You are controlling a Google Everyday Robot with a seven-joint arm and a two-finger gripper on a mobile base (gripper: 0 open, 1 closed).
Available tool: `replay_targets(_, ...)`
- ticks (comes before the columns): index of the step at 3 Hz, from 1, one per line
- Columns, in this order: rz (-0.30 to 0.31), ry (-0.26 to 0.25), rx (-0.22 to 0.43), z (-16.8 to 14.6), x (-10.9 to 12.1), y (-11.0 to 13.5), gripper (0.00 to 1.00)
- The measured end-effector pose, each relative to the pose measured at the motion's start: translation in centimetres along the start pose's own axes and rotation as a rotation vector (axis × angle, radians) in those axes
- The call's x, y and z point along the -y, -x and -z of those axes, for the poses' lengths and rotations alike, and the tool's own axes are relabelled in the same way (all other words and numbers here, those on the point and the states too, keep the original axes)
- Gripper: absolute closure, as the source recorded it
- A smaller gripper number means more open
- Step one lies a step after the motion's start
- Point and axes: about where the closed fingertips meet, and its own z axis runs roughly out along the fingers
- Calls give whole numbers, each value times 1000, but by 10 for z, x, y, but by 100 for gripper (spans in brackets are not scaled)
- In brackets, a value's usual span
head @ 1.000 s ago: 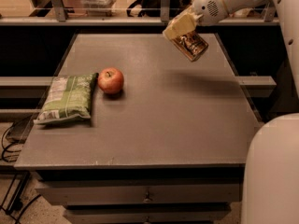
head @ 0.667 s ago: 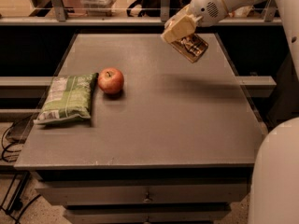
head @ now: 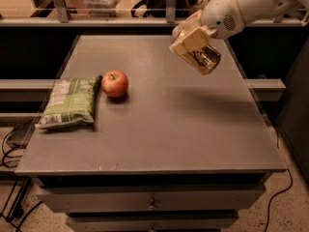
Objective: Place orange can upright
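The orange can [head: 204, 60], brown-orange with dark markings, hangs tilted in the air above the right rear part of the grey table [head: 159, 129]. My gripper [head: 192, 41] comes in from the upper right on the white arm and is shut on the can, its pale fingers [head: 185, 41] wrapped over the can's upper end. The can is well clear of the table surface and casts a faint shadow below it.
A red apple [head: 115, 83] sits at the left middle of the table, next to a green snack bag [head: 70, 102] lying flat near the left edge. A rail and shelving run behind the table. Drawers sit under the front edge.
The arm has shifted the held can slightly toward the front of the table; the can stays tilted in the gripper. Apple and bag have not moved.
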Motion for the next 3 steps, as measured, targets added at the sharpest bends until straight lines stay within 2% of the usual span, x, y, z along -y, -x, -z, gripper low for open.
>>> replay_targets(2, 59, -130, 149, 3, -45, -5, 100)
replay_targets(3, 53, -147, 154, 3, -44, -10, 100)
